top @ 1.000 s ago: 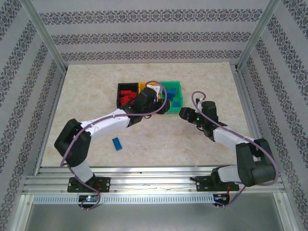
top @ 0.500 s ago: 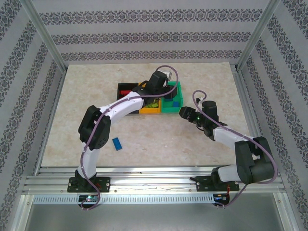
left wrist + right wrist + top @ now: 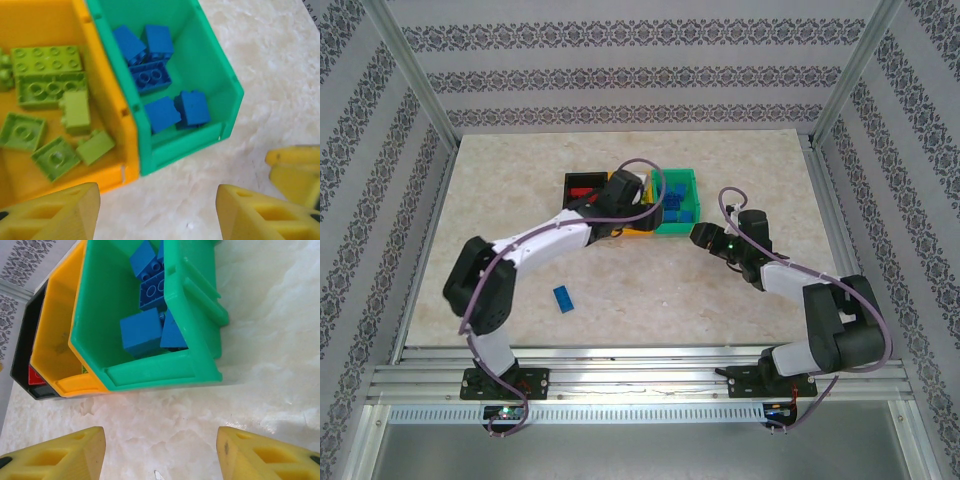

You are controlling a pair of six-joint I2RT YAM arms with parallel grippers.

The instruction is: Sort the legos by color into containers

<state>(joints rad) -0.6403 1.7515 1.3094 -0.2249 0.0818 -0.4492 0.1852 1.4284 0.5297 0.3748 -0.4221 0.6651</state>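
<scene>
Three containers stand in a row: black, orange-yellow and green. Lime legos lie in the orange-yellow bin, blue legos in the green bin, and red ones in the black bin. One blue lego lies loose on the table. My left gripper hangs open and empty over the table by the bins' near edge. My right gripper is open and empty just in front of the green bin, at its right.
A marble-look tabletop is fenced by metal posts and patterned walls. The two grippers are close together; a yellow finger of the right one shows at the right edge of the left wrist view.
The left arm reached out over the green bin, then drew back to the bins' near edge. The right arm has hardly moved.
</scene>
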